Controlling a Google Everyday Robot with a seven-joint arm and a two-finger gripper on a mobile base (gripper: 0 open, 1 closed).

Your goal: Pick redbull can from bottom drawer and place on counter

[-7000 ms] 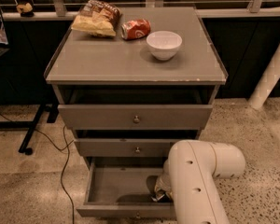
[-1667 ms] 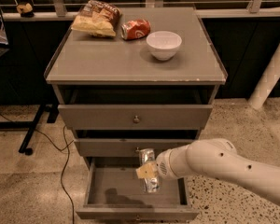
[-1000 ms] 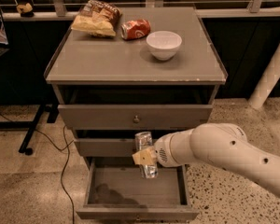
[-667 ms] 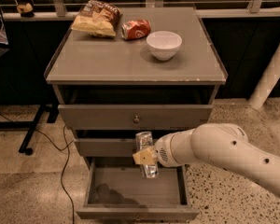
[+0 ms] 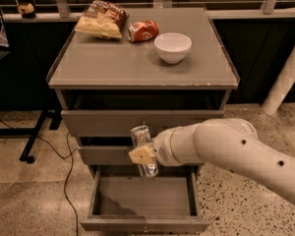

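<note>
The tool [image 5: 143, 155] is shut tight on the redbull can [image 5: 140, 136]. It holds the can by its middle. The can stands nearly straight up, with its top leaning a little to the left.

What is new? A short while ago the can was lower, just above the bottom drawer [image 5: 137, 225]. Now it is higher and a bit more to the left. It hangs in the air in front of the middle drawer [image 5: 103, 155], and its top nearly reaches the top drawer [image 5: 137, 122]. It touches nothing but the tool. The big white arm [image 5: 226, 146] reaches in from the right side. The bottom drawer is pulled out below.

So the first part of the job looks done: the can is out of the drawer. It is not yet on the desk [image 5: 128, 63]. The desk top is well above the can, so I think the can must go up a lot more, past the edge, and then in over the top.

On the desk there is a white bowl [image 5: 172, 46], a red can [image 5: 143, 31] lying on its side, and a chip bag [image 5: 102, 19]. The bag and the red can sit toward the back, the bowl a bit nearer the front. The front part looks like a good spot to set the can down.
</note>
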